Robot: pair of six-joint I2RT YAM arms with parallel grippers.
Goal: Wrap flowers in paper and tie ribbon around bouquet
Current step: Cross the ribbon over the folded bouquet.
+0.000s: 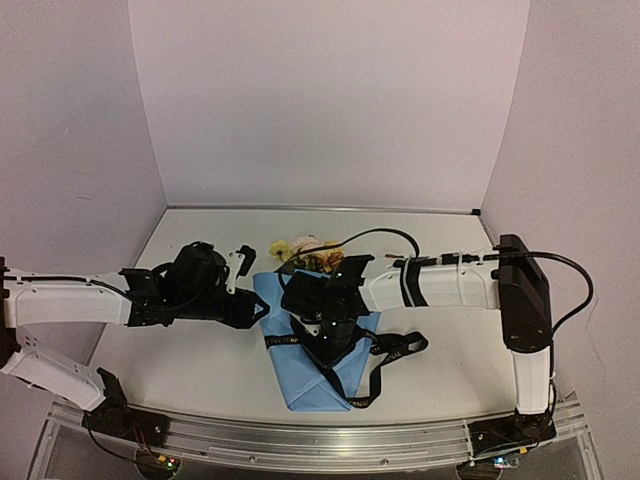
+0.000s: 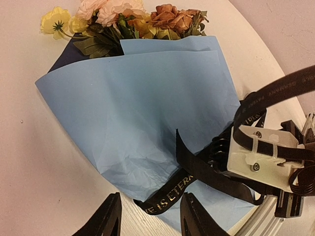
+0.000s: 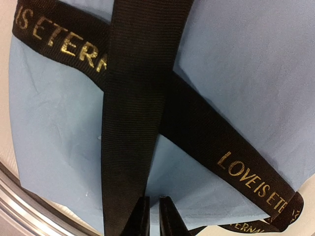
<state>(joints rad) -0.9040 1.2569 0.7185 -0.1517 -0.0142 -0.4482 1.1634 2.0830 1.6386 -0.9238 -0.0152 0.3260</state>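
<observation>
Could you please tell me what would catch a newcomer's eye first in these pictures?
The big light blue paper cone lying mid-table stands out first, with yellow, cream and rust-brown flowers spilling from its far end. Next comes the black fabric ribbon with gold lettering, crossed over the cone right by the right arm's fingers.

Both arms reach inward, wrists near each other. The left gripper [image 2: 150,219] stands spread; the right gripper [image 3: 153,216] is pinched almost closed

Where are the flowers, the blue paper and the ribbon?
flowers [image 2: 165,17]: left wrist view, on a rust-brown bloom.
blue paper [image 2: 138,108]: left wrist view, middle of the light face.
ribbon [image 3: 133,123]: right wrist view, the upright strand.
</observation>
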